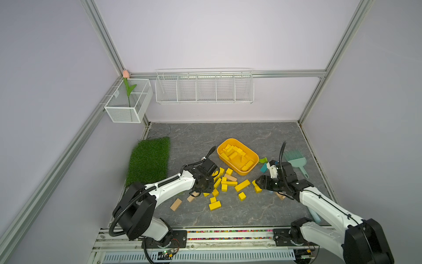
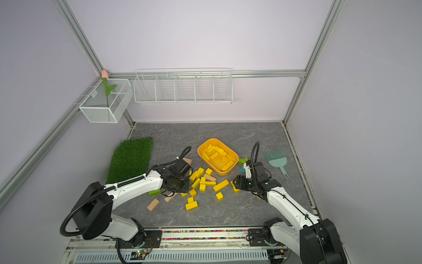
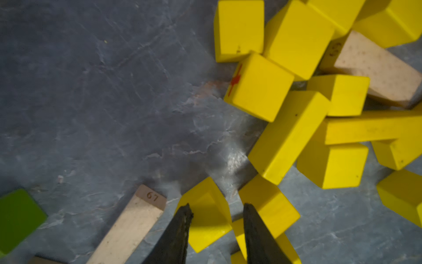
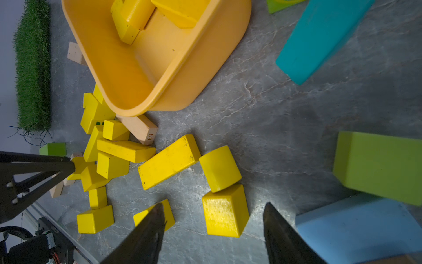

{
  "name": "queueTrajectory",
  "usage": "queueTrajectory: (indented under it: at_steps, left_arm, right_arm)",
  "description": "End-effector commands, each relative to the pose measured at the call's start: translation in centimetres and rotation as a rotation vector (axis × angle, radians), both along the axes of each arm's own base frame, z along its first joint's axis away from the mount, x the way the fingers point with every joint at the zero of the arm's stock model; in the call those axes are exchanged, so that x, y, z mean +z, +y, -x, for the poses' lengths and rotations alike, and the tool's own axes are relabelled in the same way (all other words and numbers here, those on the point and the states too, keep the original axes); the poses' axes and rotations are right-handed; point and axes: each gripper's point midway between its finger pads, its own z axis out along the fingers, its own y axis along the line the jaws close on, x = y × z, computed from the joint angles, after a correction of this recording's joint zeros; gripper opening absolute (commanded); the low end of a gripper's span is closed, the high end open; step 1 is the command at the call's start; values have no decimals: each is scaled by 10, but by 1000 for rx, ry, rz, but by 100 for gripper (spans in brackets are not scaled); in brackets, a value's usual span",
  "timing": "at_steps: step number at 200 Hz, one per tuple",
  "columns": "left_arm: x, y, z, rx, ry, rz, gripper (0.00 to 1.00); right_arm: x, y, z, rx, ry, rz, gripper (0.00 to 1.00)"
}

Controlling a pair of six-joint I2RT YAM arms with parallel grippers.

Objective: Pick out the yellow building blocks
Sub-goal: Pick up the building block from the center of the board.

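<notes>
Yellow blocks (image 1: pixel 242 185): loose heap on the gray desk (image 1: pixel 205 141), just in front of the yellow-orange tub (image 4: pixel 205 68) and between the two arms. Another batch lies inside the tub. A few tan wooden blocks (image 1: pixel 176 204) are mixed in around the heap.

Left end effector (image 3: pixel 217 209): at the heap's left edge, fingers a narrow gap apart, tips over a small yellow block (image 3: pixel 210 219). Desk shows between the fingers; can't tell if they touch the block.

Right end effector (image 4: pixel 214 204): spread wide, nothing pinched, low at the heap's right side. A squarish yellow block (image 4: pixel 225 211) sits in line between its fingers, with a yellow cylinder (image 4: pixel 220 168) right against it.

Green block (image 4: pixel 379 166), teal block (image 4: pixel 319 38) and pale blue block (image 4: pixel 356 228) lie near the right arm.
</notes>
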Motion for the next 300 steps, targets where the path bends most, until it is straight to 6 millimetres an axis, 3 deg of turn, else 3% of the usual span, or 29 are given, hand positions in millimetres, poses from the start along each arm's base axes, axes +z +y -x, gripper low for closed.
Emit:
queueTrajectory:
  at_steps: [1, 99, 121, 169, 214, 300]
  left_arm:
    - [-11, 16, 1, 40, 18, -100, 41]
    - [-11, 14, 4, 19, 21, -80, 40]
    - [-7, 8, 9, -4, 33, -29, 47]
    - [2, 24, 23, 48, 27, -22, 53]
    - [-10, 38, 39, 73, 52, -30, 53]
    - [-8, 16, 31, 36, 47, 52, 51]
  right_arm:
    - [-1, -3, 2, -15, 11, 4, 69]
    - [-2, -2, 2, -11, 12, 4, 70]
    - [-2, -3, 2, -12, 13, 4, 70]
    - [-2, -3, 2, -13, 12, 4, 70]
    - [-2, -2, 1, -12, 16, 3, 70]
    - [-2, -2, 1, -12, 14, 3, 70]
